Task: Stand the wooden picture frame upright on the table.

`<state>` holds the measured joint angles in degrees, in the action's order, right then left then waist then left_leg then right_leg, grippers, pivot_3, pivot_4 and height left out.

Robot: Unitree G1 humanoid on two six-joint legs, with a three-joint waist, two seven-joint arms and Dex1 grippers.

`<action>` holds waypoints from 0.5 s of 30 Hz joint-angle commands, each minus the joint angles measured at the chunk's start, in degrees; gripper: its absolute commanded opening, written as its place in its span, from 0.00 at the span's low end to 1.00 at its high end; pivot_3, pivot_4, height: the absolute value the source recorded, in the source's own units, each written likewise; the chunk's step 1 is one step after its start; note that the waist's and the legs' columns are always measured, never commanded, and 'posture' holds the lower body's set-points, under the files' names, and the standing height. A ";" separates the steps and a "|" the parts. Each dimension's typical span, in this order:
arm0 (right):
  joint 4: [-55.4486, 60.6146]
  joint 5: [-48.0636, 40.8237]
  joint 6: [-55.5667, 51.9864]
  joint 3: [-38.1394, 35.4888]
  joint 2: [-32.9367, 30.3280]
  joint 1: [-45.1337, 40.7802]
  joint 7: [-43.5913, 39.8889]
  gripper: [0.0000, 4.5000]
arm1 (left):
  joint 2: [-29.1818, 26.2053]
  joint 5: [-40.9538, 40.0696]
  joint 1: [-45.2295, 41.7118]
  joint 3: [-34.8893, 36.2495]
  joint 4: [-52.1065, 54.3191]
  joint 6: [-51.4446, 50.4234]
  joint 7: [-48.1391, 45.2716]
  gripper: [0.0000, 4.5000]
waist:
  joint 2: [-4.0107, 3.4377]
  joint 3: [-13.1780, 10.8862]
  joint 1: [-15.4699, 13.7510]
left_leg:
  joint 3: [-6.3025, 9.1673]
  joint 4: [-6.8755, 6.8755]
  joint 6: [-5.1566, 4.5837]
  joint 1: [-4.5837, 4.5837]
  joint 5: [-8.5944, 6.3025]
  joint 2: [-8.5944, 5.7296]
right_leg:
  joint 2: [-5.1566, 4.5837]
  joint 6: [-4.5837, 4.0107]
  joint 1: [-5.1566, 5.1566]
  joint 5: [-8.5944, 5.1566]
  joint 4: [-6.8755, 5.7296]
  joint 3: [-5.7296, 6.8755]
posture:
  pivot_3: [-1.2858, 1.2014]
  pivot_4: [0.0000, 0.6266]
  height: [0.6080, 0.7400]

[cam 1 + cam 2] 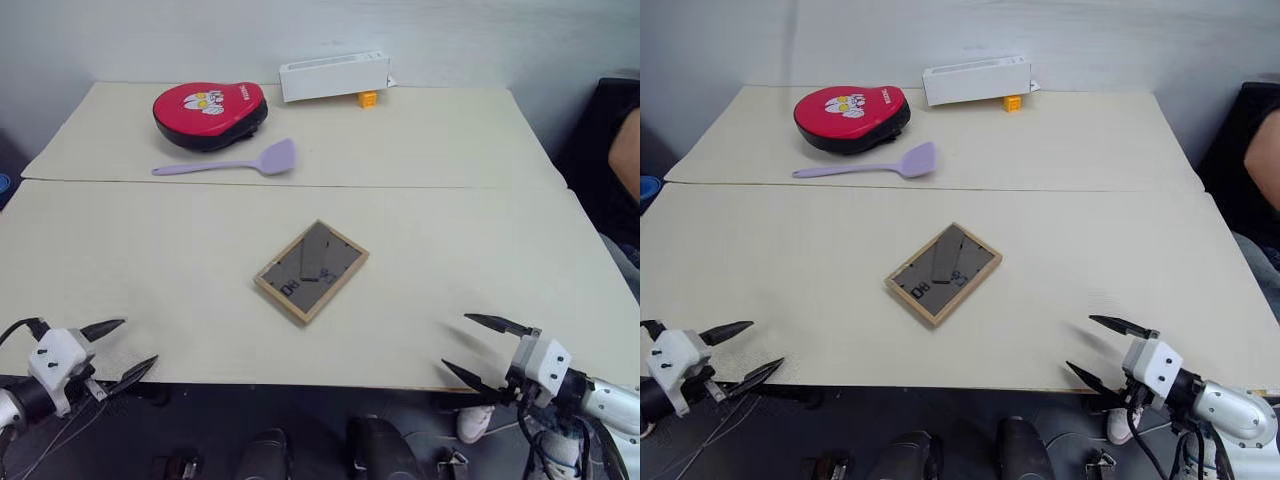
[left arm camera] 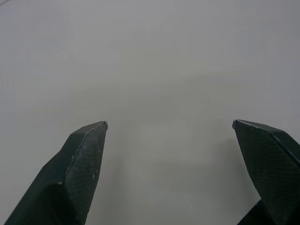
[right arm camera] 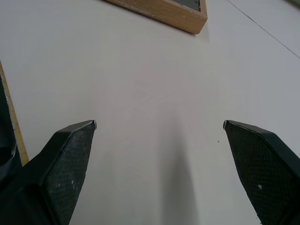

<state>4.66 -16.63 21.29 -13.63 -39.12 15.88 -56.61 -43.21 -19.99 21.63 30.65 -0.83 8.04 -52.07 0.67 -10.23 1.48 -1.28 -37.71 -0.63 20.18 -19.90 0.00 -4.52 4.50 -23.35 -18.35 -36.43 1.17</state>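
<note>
The wooden picture frame (image 1: 311,271) lies flat and face down near the middle of the table (image 1: 480,250), its dark back with stand and clips showing. One light-wood corner of the frame (image 3: 164,10) appears in the right wrist view. My left gripper (image 1: 122,347) hovers open at the table's near left edge, well away from the frame. At the near right edge my right gripper (image 1: 470,345) is also open, with bare tabletop between its fingers (image 3: 70,159). Neither holds anything.
Towards the back of the table sit a red padded mitt (image 1: 210,113), a lilac spatula (image 1: 235,163), a white rectangular box (image 1: 333,76) and a small yellow block (image 1: 368,98). A person's arm (image 1: 625,150) shows at the right edge. A seam (image 1: 450,187) crosses the tabletop.
</note>
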 commanded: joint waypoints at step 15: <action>11.43 3.11 -25.67 20.90 5.83 -17.56 7.07 0.40 | 0.60 4.32 -42.61 -26.66 -4.80 -29.81 10.35 0.45 | -0.04 0.06 -0.57 | 0.16 -0.29 0.48 0.19 0.27 -0.12 | 0.07 0.07 -0.11 0.03 -0.23 0.17 | 0.52 0.24 1.00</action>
<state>17.04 -15.49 -3.12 5.34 -33.91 -0.21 -50.37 -43.96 -19.03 -19.15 6.95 -1.82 -24.15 -42.21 0.63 -10.17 0.92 -1.15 -38.00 -0.14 20.34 -19.62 -0.12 -4.43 4.58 -23.45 -18.32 -36.70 1.33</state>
